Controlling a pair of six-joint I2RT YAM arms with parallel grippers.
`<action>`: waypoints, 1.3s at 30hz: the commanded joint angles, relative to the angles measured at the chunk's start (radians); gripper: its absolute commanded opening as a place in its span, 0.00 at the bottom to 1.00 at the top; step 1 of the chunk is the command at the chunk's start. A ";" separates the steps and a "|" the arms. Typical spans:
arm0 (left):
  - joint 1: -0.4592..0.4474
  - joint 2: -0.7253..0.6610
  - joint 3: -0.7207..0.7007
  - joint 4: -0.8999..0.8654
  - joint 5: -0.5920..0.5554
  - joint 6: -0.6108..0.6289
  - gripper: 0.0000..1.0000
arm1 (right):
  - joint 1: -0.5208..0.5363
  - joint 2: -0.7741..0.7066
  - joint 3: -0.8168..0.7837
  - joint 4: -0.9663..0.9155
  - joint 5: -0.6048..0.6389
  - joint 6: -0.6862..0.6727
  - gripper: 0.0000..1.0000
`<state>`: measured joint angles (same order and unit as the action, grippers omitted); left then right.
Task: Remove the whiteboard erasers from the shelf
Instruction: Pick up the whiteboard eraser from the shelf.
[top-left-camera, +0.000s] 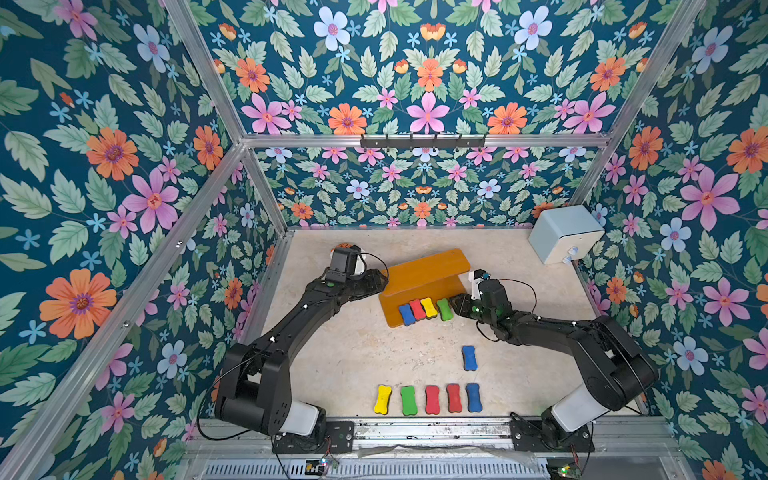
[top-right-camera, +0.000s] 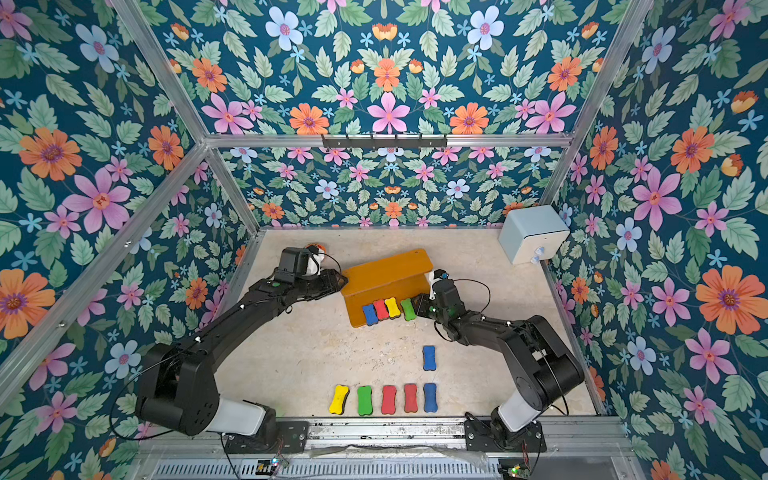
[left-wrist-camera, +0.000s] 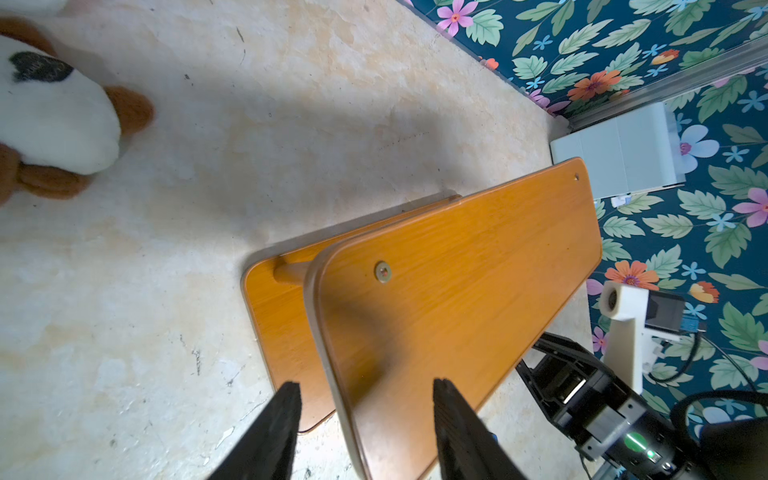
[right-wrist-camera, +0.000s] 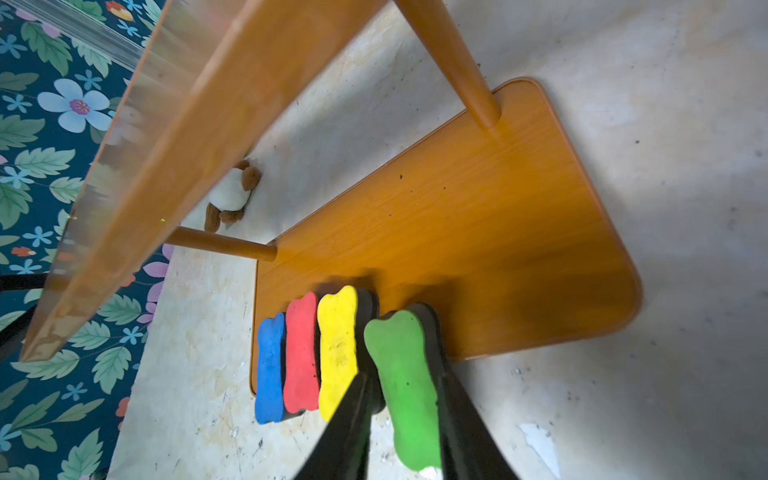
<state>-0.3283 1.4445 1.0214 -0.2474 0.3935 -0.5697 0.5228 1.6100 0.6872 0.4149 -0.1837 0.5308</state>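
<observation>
We see a big, pale, stone-look table (top-left-camera: 353, 357) with flowery walls (top-left-camera: 428, 112) all round it. Toward the back of the table stands the orange-brown wooden shelf (top-left-camera: 424, 270). It is made of two flat boards with round posts between them. The black left arm (top-left-camera: 291, 316) and the black right arm (top-left-camera: 561, 332) reach in from the front, one to each end of the shelf. A pale blue square box (top-left-camera: 565, 232) sits in the far corner, well apart from the shelf. A soft white and brown plush toy (left-wrist-camera: 54, 116) lies on the table behind the left arm.

The left pincer (left-wrist-camera: 366, 382) is open. Its two black fingers are spread over the end of the top board, and we cannot tell if they touch it.

The right pincer (right-wrist-camera: 401, 370) has one finger on each side of the green bone-shaped foam eraser (right-wrist-camera: 405, 386). We cannot tell if it is squeezing.

That green eraser leans on its side at the front edge of the bottom board. Beside it, packed close in a row, are a yellow eraser (right-wrist-camera: 337, 349), a red eraser (right-wrist-camera: 301, 353) and a blue eraser (right-wrist-camera: 270, 370).

Six more lie flat on the table, off the shelf. There is a lone blue eraser (top-left-camera: 469, 358), and nearer the front a row of five erasers (top-left-camera: 432, 399): yellow, green, red, red and blue.
</observation>
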 joint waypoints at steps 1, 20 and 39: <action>0.001 0.004 0.000 -0.006 -0.005 0.013 0.56 | -0.001 0.018 0.024 -0.025 -0.016 -0.072 0.33; 0.001 0.016 0.003 -0.007 -0.007 0.014 0.56 | -0.001 0.126 0.030 0.034 -0.062 -0.083 0.31; 0.000 0.010 0.005 -0.017 -0.009 0.016 0.56 | 0.000 0.142 -0.058 0.084 -0.054 -0.017 0.06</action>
<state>-0.3283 1.4609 1.0214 -0.2516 0.3904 -0.5694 0.5213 1.7542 0.6445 0.5777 -0.2523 0.4931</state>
